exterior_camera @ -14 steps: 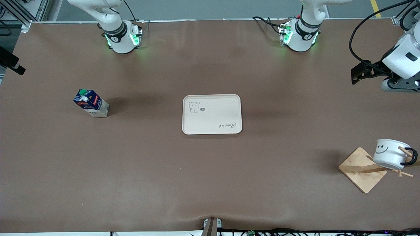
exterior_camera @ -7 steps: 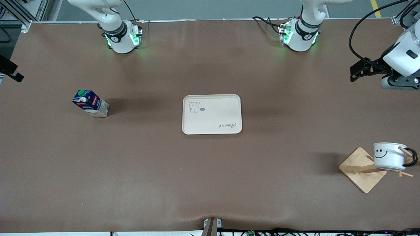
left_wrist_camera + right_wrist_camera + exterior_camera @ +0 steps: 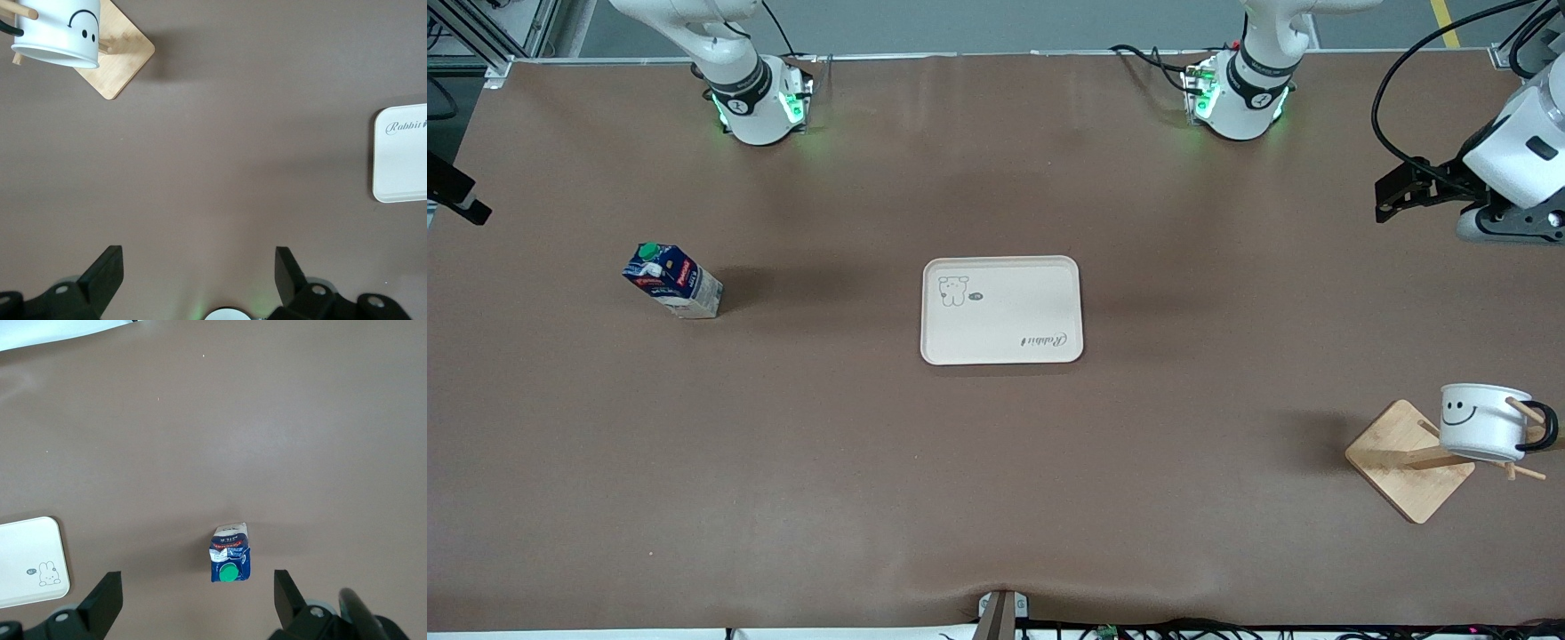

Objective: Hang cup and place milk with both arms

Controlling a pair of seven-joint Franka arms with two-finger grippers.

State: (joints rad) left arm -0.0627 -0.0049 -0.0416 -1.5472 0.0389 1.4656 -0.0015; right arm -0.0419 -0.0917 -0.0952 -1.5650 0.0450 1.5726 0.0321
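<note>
Hanging on the wooden rack (image 3: 1409,460) by its black handle, one cup (image 3: 1481,420) sits at the left arm's end of the table, nearer the front camera than the tray (image 3: 1001,310). Left gripper (image 3: 199,280) is up in the air over bare table, fingers spread wide, holding nothing, well apart from the cup. One milk (image 3: 673,280) stands upright on the table toward the right arm's end, roughly level with the tray, not on it. Right gripper (image 3: 198,600) hangs above the table with the milk well below its spread fingers, empty, not touching it. Counts: one cup, one milk, one tray, one rack, two arms.
</note>
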